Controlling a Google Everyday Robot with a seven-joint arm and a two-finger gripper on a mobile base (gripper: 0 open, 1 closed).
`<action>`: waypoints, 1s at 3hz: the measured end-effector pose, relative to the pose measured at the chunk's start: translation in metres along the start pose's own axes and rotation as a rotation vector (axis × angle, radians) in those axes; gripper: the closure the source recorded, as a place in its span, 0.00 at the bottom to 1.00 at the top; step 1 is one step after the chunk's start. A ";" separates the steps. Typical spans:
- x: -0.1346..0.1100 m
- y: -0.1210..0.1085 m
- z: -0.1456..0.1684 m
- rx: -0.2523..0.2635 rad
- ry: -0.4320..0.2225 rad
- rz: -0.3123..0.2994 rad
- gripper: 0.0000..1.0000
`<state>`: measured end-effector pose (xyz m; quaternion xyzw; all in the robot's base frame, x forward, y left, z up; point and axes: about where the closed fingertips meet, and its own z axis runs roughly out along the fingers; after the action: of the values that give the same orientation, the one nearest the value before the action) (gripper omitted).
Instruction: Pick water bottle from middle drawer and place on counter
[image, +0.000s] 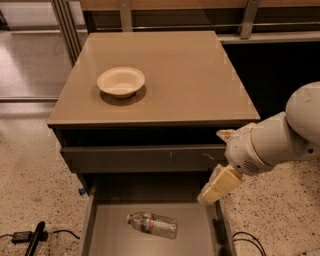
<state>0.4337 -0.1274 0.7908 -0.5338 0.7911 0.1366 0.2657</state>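
The middle drawer (89, 227) is standing pulled open at the near edge, and the water bottle (152, 225) is lying on its side on the bare bottom, cap pointing left. The gripper (215, 165) is hanging over the drawer's right wall, its tan fingers (220, 184) standing spread with nothing between them. The bottle is sitting below and to the left of the lower finger, apart from it. Farther back, a cream bowl (121, 81) is resting on the left of the counter surface (195, 75).
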 end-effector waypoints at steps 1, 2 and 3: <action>0.015 0.013 0.026 -0.017 0.005 0.030 0.00; 0.038 0.036 0.062 -0.018 -0.016 0.030 0.00; 0.040 0.063 0.095 -0.052 -0.102 -0.034 0.00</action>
<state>0.3904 -0.0856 0.6857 -0.5461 0.7637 0.1797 0.2938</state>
